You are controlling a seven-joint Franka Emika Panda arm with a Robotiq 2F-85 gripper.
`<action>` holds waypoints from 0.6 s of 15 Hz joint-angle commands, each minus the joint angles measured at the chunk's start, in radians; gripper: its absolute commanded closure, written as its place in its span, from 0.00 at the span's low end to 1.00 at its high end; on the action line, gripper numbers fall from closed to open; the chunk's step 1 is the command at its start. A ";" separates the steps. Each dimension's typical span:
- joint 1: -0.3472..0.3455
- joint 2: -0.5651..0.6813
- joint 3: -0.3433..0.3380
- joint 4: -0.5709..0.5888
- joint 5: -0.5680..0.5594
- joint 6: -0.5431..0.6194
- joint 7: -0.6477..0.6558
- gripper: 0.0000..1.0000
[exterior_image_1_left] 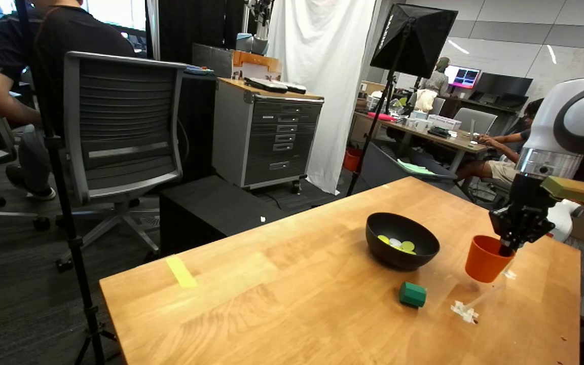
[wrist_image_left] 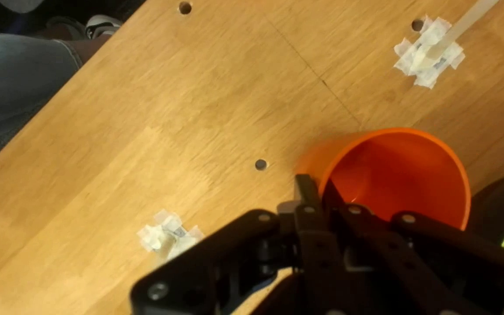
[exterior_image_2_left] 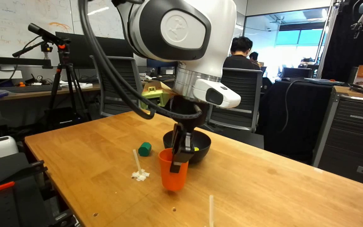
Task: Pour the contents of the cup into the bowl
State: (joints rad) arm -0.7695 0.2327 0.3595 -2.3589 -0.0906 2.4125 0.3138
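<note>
Orange cup (exterior_image_1_left: 485,262), approx. upright, held at its rim near the black bowl (exterior_image_1_left: 391,260), over the wooden counter (exterior_image_1_left: 271,304). Wall smooth, one even colour outside, slightly tapered, i.e. narrower at base than at mouth; rim thin & round. In the wrist view the mouth faces the camera & the int. reads deeper red, w/ a paler orange patch toward the fingers (exterior_image_2_left: 175,167), which hide part of it. Fingers black, together & clamped on the cup's wall: one inside the mouth, one against the ext. surface. Whether the base meets the counter: can't tell.

Bowl round, wide & shallow, broader than the cup, dark inside & out, w/ a plain rim; rests on the counter. At its bottom lie yellow-green bits (exterior_image_1_left: 407,247), rounded, in a little heap w/ a whitish piece (exterior_image_1_left: 395,243); exact no. can't be made out.

Green block (exterior_image_1_left: 413,294), many-sided, on the counter just beside the bowl, apart from the cup. Thin pale sticks (exterior_image_2_left: 137,160) rise from patches of whitish tape (exterior_image_1_left: 467,313), also on the counter, nr. the cup. In an exterior view, a strip of yellow tape (exterior_image_1_left: 181,271) lies well apart from cup & bowl. Bkgd., same view, incl. a grey office chair (exterior_image_1_left: 129,121), drawer cabinet (exterior_image_1_left: 287,142) & white curtain (exterior_image_1_left: 332,66).
</note>
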 commanded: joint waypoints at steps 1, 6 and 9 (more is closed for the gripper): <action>0.235 0.031 -0.235 0.033 0.025 0.074 -0.058 0.99; 0.441 0.030 -0.407 -0.002 0.058 0.152 -0.070 0.94; 0.503 0.035 -0.451 -0.005 0.074 0.163 -0.074 0.65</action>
State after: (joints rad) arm -0.3327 0.2731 -0.0354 -2.3538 -0.0542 2.5476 0.2776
